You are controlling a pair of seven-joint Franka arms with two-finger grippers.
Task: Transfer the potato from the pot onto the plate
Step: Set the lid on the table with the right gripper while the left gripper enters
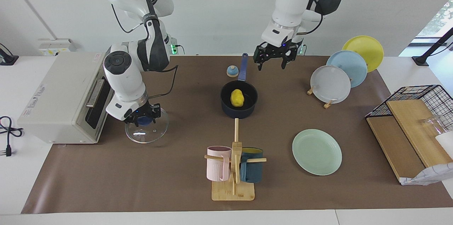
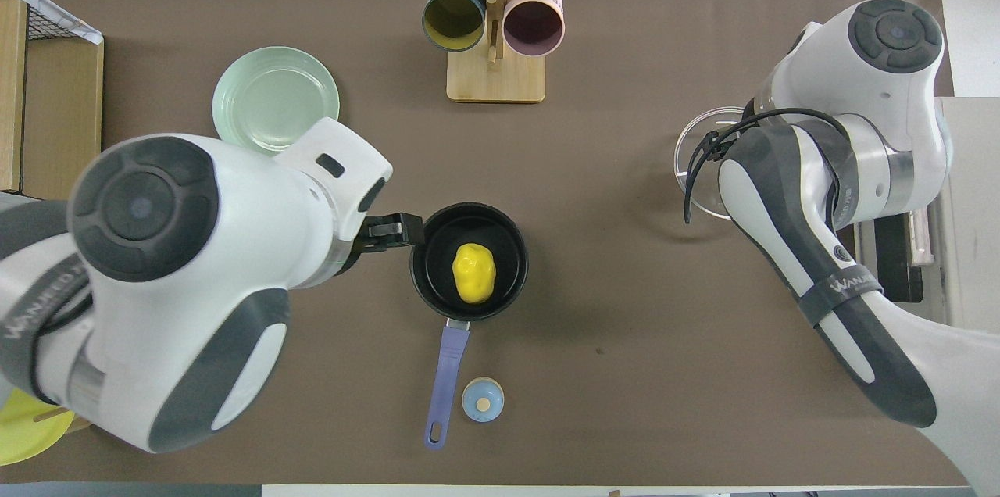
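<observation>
The yellow potato point(image 1: 236, 98) lies in the dark navy pot point(image 1: 226, 106) at mid-table; it also shows in the overhead view point(image 2: 473, 272) in the pot point(image 2: 428, 278). The pot's blue handle point(image 1: 243, 65) points toward the robots. The mint-green plate point(image 1: 316, 151) point(image 2: 275, 97) lies bare, farther from the robots than the pot, toward the left arm's end. My left gripper point(image 1: 271, 65) point(image 2: 387, 230) is open and empty, raised beside the pot. My right gripper point(image 1: 142, 119) holds the blue knob of a glass lid point(image 1: 147, 133) raised above the table.
A toaster oven point(image 1: 60, 97) stands at the right arm's end beside the lid. A mug rack point(image 1: 233, 168) with a pink and a dark blue mug stands farther out than the pot. A small blue knob-like thing point(image 1: 232, 71) lies beside the handle. White, blue and yellow plates point(image 1: 331, 83) stand in a rack; a wire basket point(image 1: 417, 104) is at the left arm's end.
</observation>
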